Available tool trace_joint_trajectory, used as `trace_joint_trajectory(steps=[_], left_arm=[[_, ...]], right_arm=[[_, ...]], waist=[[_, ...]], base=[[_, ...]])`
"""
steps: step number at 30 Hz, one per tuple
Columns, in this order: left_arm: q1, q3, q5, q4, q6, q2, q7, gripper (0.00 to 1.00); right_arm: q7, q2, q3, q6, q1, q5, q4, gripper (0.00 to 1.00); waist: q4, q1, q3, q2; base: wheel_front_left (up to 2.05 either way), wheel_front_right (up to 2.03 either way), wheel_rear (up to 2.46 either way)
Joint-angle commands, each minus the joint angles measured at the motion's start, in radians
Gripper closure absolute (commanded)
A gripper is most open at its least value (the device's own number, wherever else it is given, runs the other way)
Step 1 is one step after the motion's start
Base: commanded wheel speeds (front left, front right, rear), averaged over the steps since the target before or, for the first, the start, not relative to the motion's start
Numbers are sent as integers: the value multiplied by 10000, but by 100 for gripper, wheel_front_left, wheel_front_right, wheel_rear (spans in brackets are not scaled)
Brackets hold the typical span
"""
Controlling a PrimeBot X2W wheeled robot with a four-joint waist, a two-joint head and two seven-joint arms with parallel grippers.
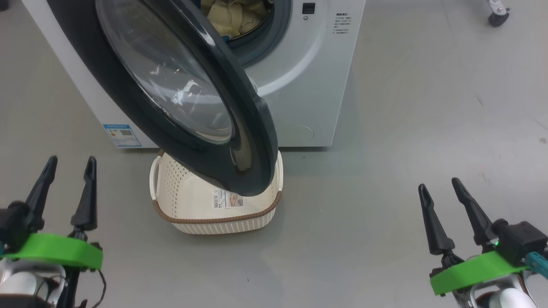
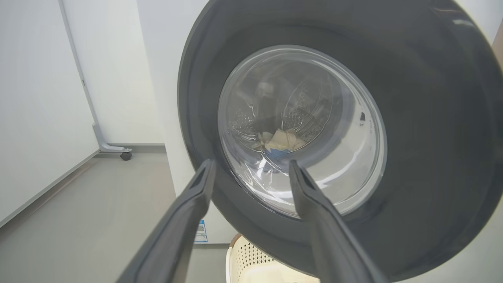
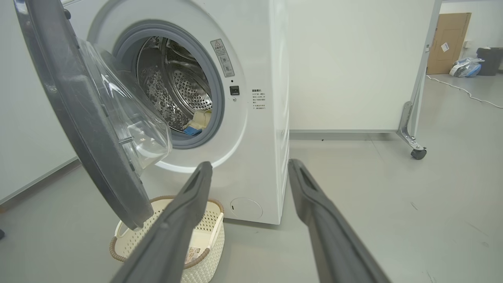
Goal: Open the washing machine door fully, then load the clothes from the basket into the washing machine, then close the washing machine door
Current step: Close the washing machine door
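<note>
**Before the washer: door part open, both grippers spread**

Before the white washing machine (image 1: 308, 85), on the grey floor (image 1: 385, 179), the basket (image 1: 214, 220) is seen standing close against the machine's base, directly beneath the lower edge of the door (image 1: 180, 85). The door is hinged on the robot's left and is seen at a part-open angle, its black rim overhanging the far half of the basket. A printed label (image 1: 228, 199) is shown on the basket's bare bottom. The clothes (image 1: 229, 17) are found inside the drum. Pale yellow cloth is piled low in it, and a bit of blue fabric is seen at the front lip in the right wrist view.

The left gripper (image 1: 71, 160) is placed at the lower left of the head view, its jaws spread wide with nothing gripped. In its wrist view the fingers are pointed at the door's glass, clear of it. The right gripper (image 1: 439, 183) is placed at the lower right, jaws likewise wide and holding nothing, well apart from machine and basket.
</note>
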Motion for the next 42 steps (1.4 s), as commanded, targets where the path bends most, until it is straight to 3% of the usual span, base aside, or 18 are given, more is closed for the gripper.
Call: trace_joint_trajectory(steps=[1, 7, 14, 28, 41, 42], left_arm=[[-50, 749, 238, -437, 289, 471, -127, 0], [1244, 1552, 818, -1251, 805, 47, -132, 0], [2315, 2177, 1346, -1902, 947, -550, -134, 0], [3604, 2954, 2166, -2292, 549, -1544, -135, 0], [3876, 3311, 2445, -2147, 208, -2027, -135, 0], [3877, 3338, 2458, -2141, 180, -2057, -135, 0]], right_arm=[[-126, -106, 116, 35, -141, -62, -362, 0], [-131, -80, 103, 35, 26, -66, -385, 0], [-134, -66, 141, 35, 152, -51, -386, 0], [-136, 25, 99, 35, 352, -49, -456, 0], [-137, 89, -3, 35, 337, -78, -366, 0], [-137, 90, -13, 35, 338, -84, -357, 8]], waist=[[-14, 0, -58, 0], [-72, 0, -208, 0], [-129, 0, -343, 0], [-226, 0, -458, 0], [-327, 0, -300, 0], [-327, 0, -292, 0]], base=[[0, 0, 0], [0, 0, 0], [0, 0, 0], [0, 0, 0], [0, 0, 0], [0, 0, 0]])
